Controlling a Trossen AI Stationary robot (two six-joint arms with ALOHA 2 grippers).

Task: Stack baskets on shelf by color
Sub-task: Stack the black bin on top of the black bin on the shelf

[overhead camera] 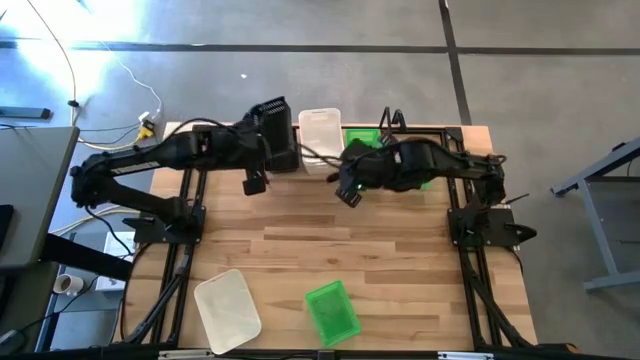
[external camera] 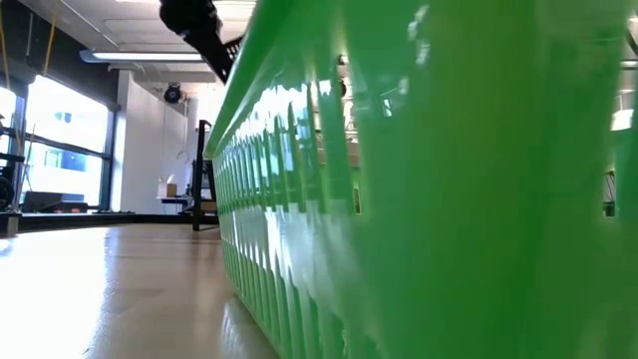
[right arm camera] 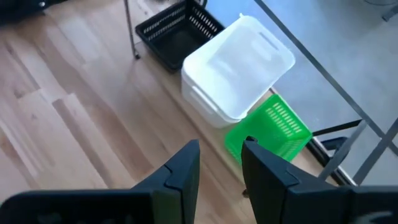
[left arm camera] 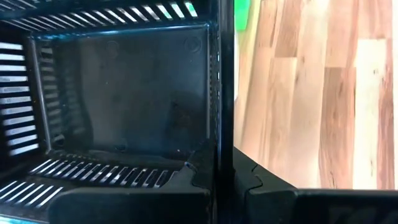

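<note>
A slotted black plastic basket (overhead camera: 279, 133) is gripped at its wall by the clenched left pincer (left arm camera: 225, 177) and is being placed far-left on the shelf; release seems next. The right pincer (right arm camera: 221, 163) is held open, empty, nearby.

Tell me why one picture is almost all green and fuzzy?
In the low view a green basket sits right against the camera, so it fills the frame out of focus, with shiny window reflections on its slats. In the high view, sunlight makes a bright washed-out patch on the floor at top left.
</note>
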